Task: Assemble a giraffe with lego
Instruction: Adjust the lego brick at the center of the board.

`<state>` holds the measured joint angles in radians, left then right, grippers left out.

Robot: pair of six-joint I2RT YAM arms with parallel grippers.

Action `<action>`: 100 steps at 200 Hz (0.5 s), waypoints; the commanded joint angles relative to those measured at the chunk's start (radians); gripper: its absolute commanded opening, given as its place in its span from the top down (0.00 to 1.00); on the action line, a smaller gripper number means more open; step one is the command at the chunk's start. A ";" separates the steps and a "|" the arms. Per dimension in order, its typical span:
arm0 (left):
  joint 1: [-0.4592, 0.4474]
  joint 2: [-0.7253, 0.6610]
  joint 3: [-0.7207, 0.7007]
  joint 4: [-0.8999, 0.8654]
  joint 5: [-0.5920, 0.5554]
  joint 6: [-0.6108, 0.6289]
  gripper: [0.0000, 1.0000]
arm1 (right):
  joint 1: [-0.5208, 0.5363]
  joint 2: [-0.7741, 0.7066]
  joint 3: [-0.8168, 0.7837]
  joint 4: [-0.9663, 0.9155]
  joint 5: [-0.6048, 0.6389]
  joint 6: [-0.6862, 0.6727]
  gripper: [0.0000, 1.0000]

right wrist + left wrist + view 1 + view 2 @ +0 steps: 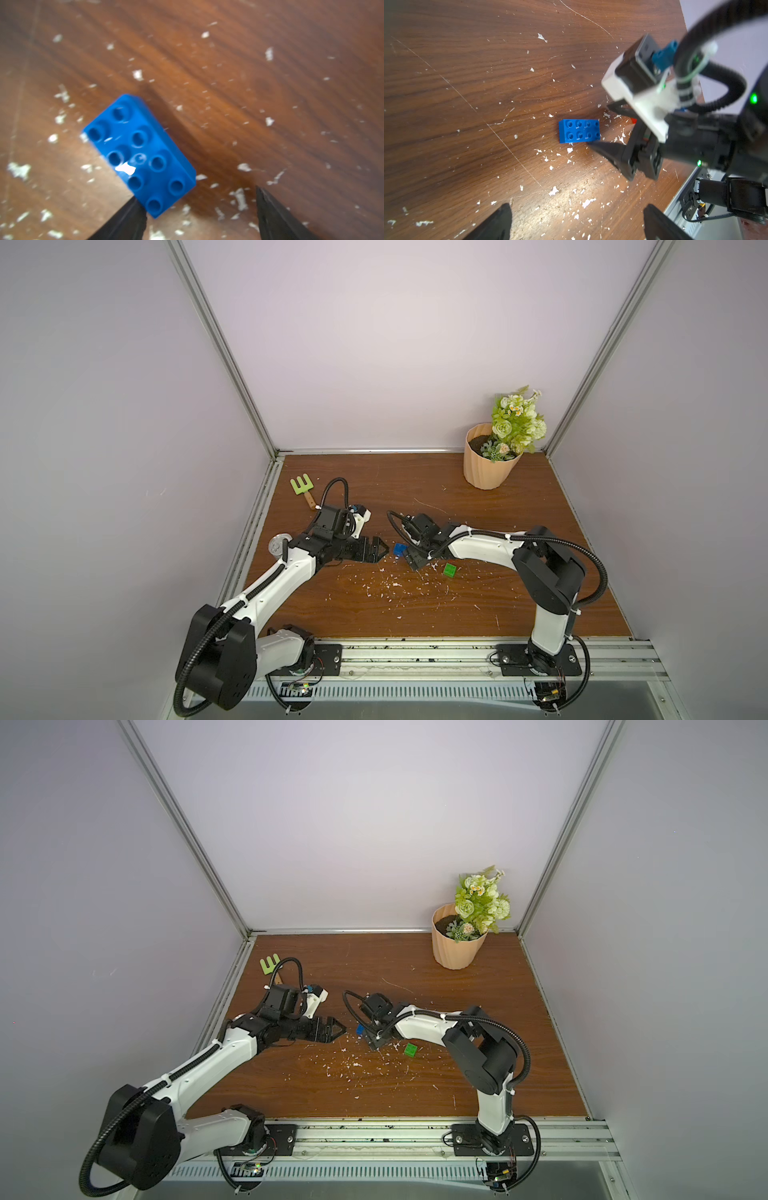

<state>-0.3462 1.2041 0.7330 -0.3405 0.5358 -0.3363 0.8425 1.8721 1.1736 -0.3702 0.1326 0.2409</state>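
A blue oblong lego brick (399, 549) (360, 1029) (579, 131) (139, 153) lies studs up on the wooden table. My right gripper (409, 553) (602, 124) (199, 197) is open at its near end; one fingertip (137, 209) sits at the brick's corner, and most of the brick lies beyond the tips. My left gripper (384, 552) (577, 207) is open and holds nothing, a short way left of the brick. A green square brick (449, 569) (410, 1049) lies beside the right forearm. A scrap of red (633, 121) shows behind the right fingers. The giraffe is out of view.
A peach pot of flowers (490, 466) stands at the back right. A green toy rake (300, 486) lies at the back left, a silver disc (278, 545) by the left wall. White flecks litter the table (374, 614). Walls close three sides.
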 commanded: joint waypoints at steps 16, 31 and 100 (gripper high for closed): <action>0.008 0.002 0.010 -0.012 0.010 0.002 0.00 | -0.036 0.015 0.082 -0.045 0.007 -0.005 0.17; 0.008 0.002 0.010 -0.014 0.008 0.002 0.00 | -0.035 0.006 0.102 -0.061 -0.018 -0.003 0.17; 0.009 0.002 0.012 -0.013 0.010 0.003 0.01 | -0.013 -0.023 0.135 -0.053 -0.153 -0.010 0.13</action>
<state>-0.3462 1.2041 0.7330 -0.3408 0.5369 -0.3363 0.8154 1.8790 1.2652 -0.4126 0.0368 0.2420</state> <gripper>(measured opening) 0.995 0.859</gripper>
